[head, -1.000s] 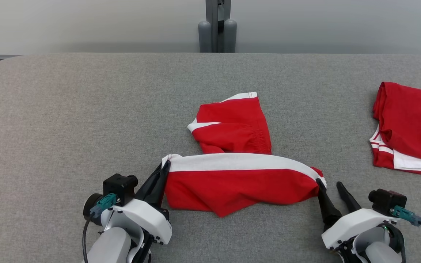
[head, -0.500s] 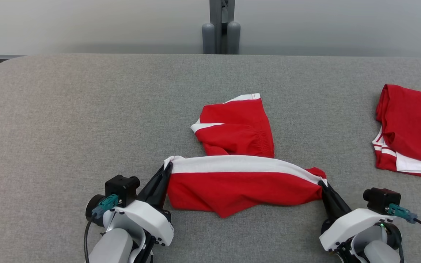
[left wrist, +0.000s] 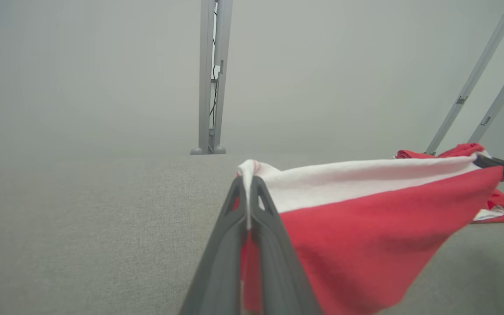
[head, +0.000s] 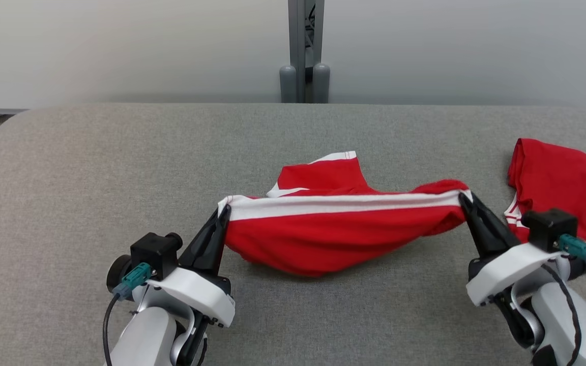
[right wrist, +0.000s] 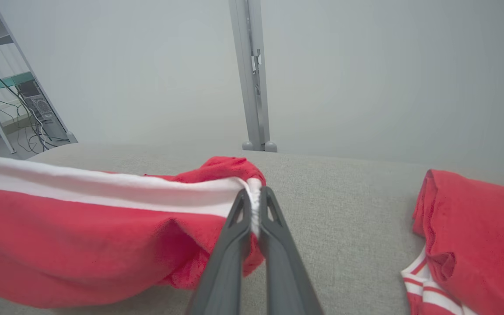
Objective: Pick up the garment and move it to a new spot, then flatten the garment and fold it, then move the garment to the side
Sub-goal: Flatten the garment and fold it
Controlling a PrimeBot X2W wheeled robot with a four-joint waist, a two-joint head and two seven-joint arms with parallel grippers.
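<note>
Grey table (head: 94, 168), pale wall (head: 120, 51) behind; left hand (head: 225, 209) and right hand (head: 462, 197) clamp the garment (head: 333, 234).

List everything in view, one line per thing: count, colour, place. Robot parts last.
garment: one, red with a white band, stretched between both grippers, middle sagging toward the table's near centre
second garment: one, red with white stripes, lying at the table's right end
table: one, grey fabric top, under both garments
post: one, grey metal, behind the table's far edge, centre
shelf rack: one, grey, with cables, on the floor past the table
left gripper: one, dark fingers, shut on the garment's left end
right gripper: one, dark fingers, shut on the garment's right end
</note>
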